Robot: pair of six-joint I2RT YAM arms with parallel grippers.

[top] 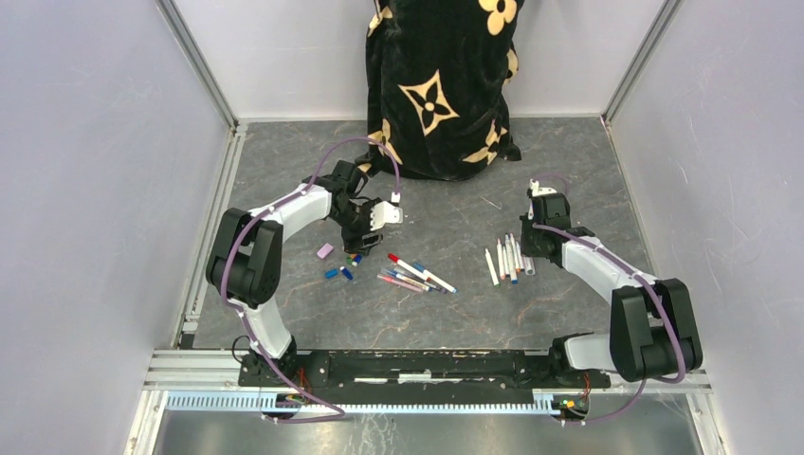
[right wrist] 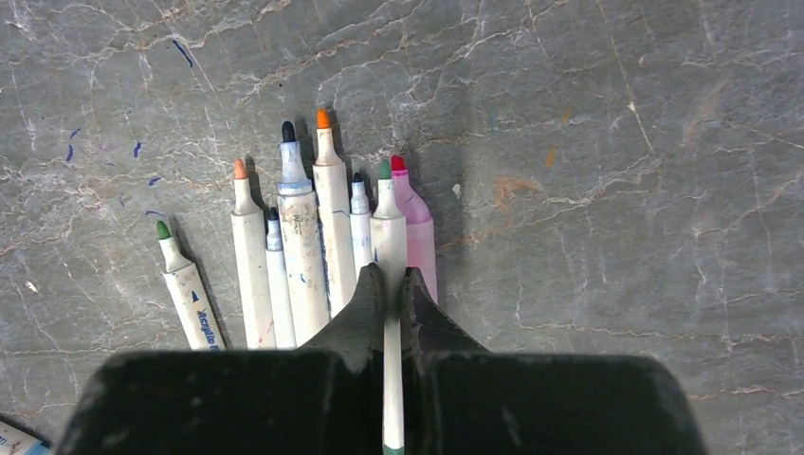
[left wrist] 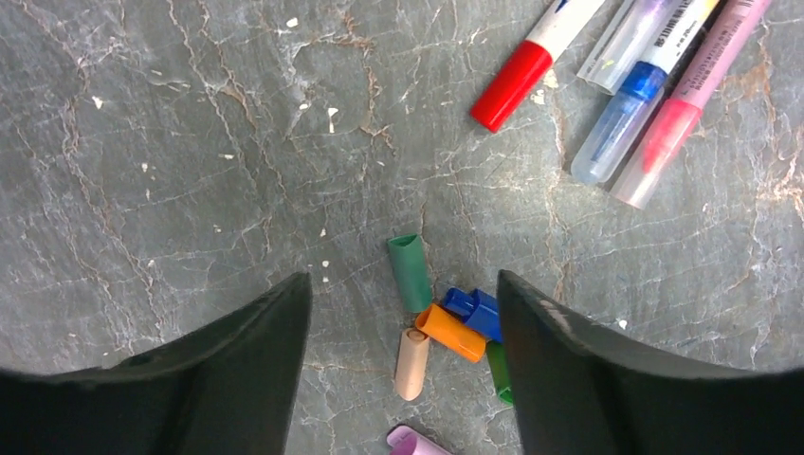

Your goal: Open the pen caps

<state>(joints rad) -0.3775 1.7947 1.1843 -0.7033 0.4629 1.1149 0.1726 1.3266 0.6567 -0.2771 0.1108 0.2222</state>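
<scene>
your left pincer (left wrist: 403, 280) is released, its fingers (left wrist: 237, 360) spread wide above the grey tabletop (left wrist: 190, 142) and gripping nothing. loose pen caps (left wrist: 446, 327) lie on the surface below the gap. nearest is a pink cap (left wrist: 412, 443), then a beige cap (left wrist: 411, 363), an orange cap (left wrist: 451, 332) touching a blue cap (left wrist: 474, 311), and a green cap (left wrist: 410, 272) farthest out. beyond them four capped pens lie side by side: a red-capped pen (left wrist: 517, 81), a clear-capped pen, a blue-capped pen (left wrist: 626, 123) and a pink pen (left wrist: 678, 123).

your right pincer (right wrist: 391, 277) is clenched over a row of uncapped pens (right wrist: 303, 256), their tips pointing away from it. the green-tipped pen (right wrist: 384, 237) shows through the slit between the fingers, but you cannot tell whether they touch it. at the tabletop's far edge stands a black cloth with gold flowers (top: 441, 85).
</scene>
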